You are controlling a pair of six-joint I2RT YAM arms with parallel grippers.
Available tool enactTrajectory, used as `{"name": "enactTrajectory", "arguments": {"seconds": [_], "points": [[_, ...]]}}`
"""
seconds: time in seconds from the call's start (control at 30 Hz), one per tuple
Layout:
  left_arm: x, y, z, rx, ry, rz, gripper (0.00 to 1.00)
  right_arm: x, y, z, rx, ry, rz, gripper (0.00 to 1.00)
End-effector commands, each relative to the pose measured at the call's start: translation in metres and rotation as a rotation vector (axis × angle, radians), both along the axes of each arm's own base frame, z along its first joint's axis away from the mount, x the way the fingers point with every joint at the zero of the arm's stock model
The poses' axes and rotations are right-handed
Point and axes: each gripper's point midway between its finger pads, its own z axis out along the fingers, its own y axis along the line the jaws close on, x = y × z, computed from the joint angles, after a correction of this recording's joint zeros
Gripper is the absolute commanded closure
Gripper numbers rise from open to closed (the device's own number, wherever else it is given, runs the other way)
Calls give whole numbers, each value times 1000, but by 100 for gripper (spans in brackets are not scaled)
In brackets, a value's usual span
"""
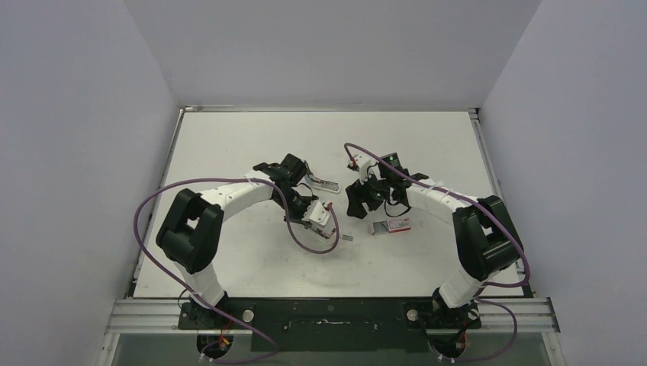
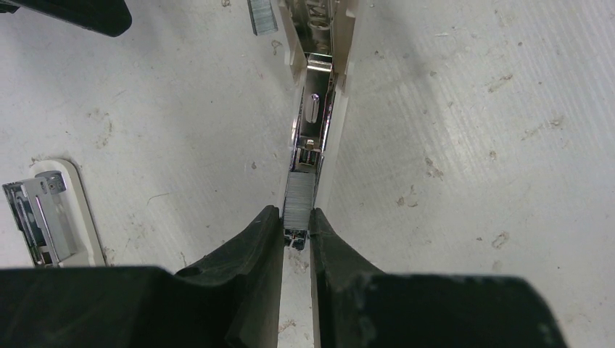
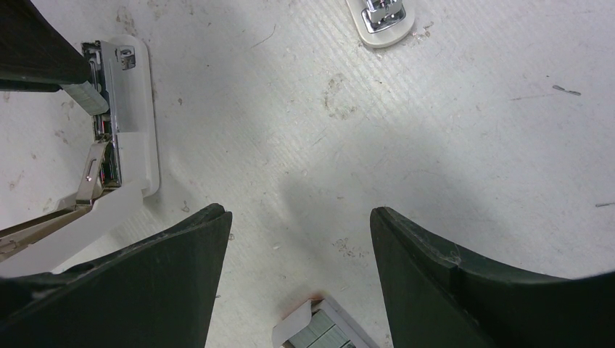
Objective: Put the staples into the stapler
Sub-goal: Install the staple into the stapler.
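Operator: What has my left side got?

Spotter: Your left pincer [image 2: 296,221] is closed narrow on a strip of staples [image 2: 299,197], with one black finger on each long side. The strip lies in line with the open channel of the stapler [image 2: 313,116], between its two white walls, at the end closest to the fingers. Whether it sits fully down in the channel, I cannot tell.

Operator: And the right?

Spotter: Your right pincer [image 3: 297,214] is spread wide and holds nothing. You have only bare table [image 3: 450,145] between its fingers. It hovers just right of the stapler, apart from it. The red-and-white box [image 1: 391,226] lies just on its near side, open, with grey strips showing inside.

Operator: Anything else around?

Spotter: A loose strip [image 1: 347,239] lies flat on the table to the near right of your left pincer, between the stapler and the box. A white part with a metal plate [image 1: 324,184] lies on the far side of your left pincer. Whether it joins the stapler, you cannot make out from these views.
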Motion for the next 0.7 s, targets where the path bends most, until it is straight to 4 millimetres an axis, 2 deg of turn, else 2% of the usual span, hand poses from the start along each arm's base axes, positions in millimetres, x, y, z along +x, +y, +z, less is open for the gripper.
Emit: {"name": "enactTrajectory", "arguments": {"seconds": [0.0, 0.67], "points": [[6, -8, 9, -19, -18, -22, 100, 10, 5, 10, 32, -37, 9, 29], [9, -10, 5, -18, -31, -45, 100, 11, 4, 9, 36, -33, 6, 28]]}}
